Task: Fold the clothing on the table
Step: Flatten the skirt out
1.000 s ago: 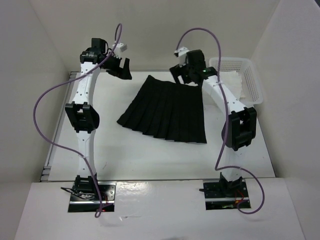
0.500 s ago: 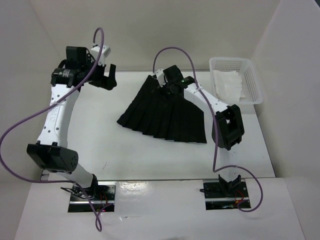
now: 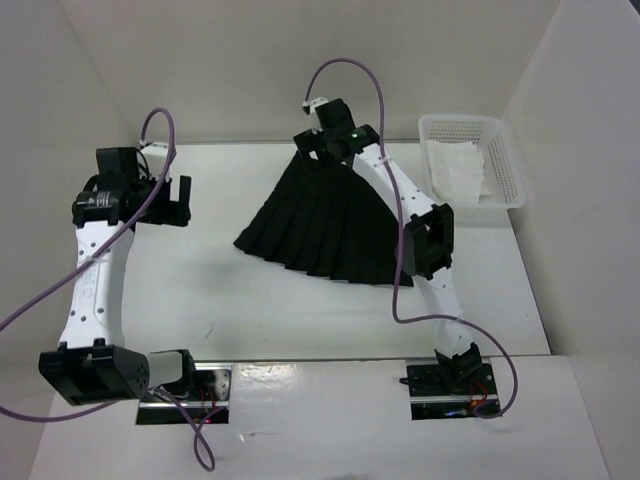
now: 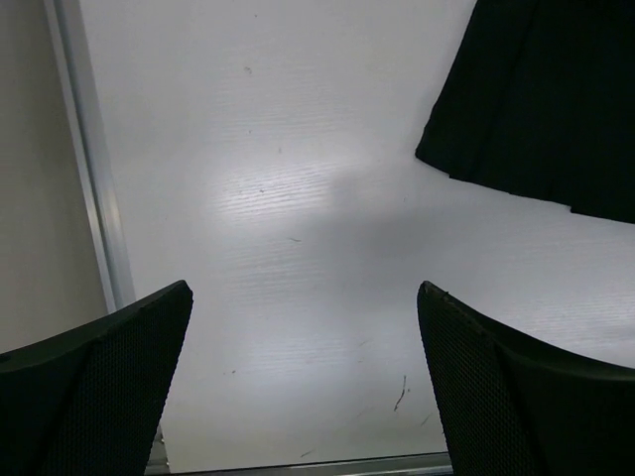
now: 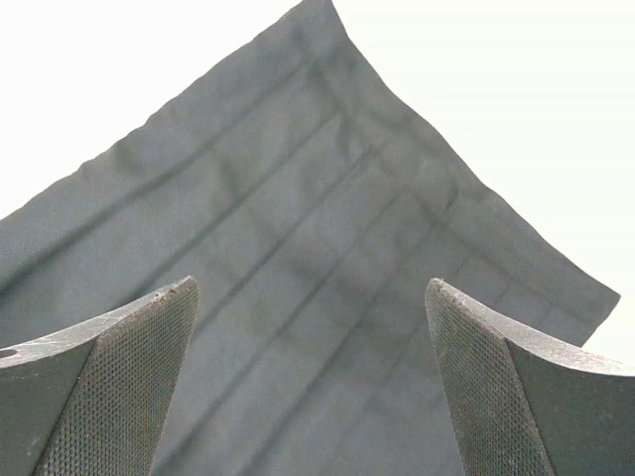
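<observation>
The clothing, a black pleated skirt [image 3: 330,225], lies flat on the white table [image 3: 200,290], waistband at the far end and wide hem toward me. My right gripper [image 3: 314,141] hovers open above the waistband end. In the right wrist view the pleated skirt [image 5: 298,198] fills the space between and beyond the wide-apart right gripper [image 5: 310,285], which holds nothing. My left gripper [image 3: 172,204] is open over bare table, well left of the skirt. In the left wrist view the left gripper [image 4: 304,288] frames empty tabletop, with a hem corner of the skirt [image 4: 536,109] at upper right.
A white perforated basket [image 3: 462,122] holding a white cloth [image 3: 455,170] stands at the far right corner. A grey metal rail [image 4: 89,178] runs along the table's left edge. Walls enclose the table on three sides.
The left arm has pulled back and to the left, away from the skirt. The right gripper has shifted left over the waistband. Both grippers stay open.
</observation>
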Controlling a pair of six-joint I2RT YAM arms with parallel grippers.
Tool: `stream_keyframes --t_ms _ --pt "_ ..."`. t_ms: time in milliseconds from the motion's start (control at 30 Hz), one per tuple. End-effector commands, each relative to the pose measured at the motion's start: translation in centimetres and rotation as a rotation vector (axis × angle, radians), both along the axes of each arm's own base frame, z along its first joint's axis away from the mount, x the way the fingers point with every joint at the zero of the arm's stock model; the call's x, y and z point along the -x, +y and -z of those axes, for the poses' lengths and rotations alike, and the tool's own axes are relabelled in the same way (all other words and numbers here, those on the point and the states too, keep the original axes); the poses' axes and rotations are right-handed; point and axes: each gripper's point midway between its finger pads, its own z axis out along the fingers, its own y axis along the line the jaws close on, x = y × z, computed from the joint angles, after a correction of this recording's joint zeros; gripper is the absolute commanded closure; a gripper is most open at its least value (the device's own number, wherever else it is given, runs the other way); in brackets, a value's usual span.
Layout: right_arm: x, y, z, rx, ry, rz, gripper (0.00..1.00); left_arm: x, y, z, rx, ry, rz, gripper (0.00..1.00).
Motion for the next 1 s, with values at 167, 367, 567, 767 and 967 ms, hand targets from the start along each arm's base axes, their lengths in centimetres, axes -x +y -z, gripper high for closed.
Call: stream_keyframes --t_ms 167,367,567,767,967 --pt "-3.5 -3.6 5.2 0.019 0.065 0.273 0.01 3.0 1.9 -0.2 -0.044 -0.021 -0.099 0.00" --pt "-4.2 -6.0 6.8 0.022 0.079 0.395 0.01 4.1 2.6 0.5 -0.042 -0.006 -0.130 0.00" --pt "-4.6 -8.4 10.5 0.017 0.165 0.418 0.01 3.7 2.8 0.8 -0.025 0.001 -0.133 0.00" --pt "-4.4 -7.6 12.0 -0.102 0.267 0.329 0.01 3.0 3.0 1.0 -0.001 0.012 -0.130 0.00" --pt "-4.0 -6.1 12.1 -0.165 0.308 0.276 0.01 3.2 3.1 1.1 0.007 0.020 -0.133 0.00"
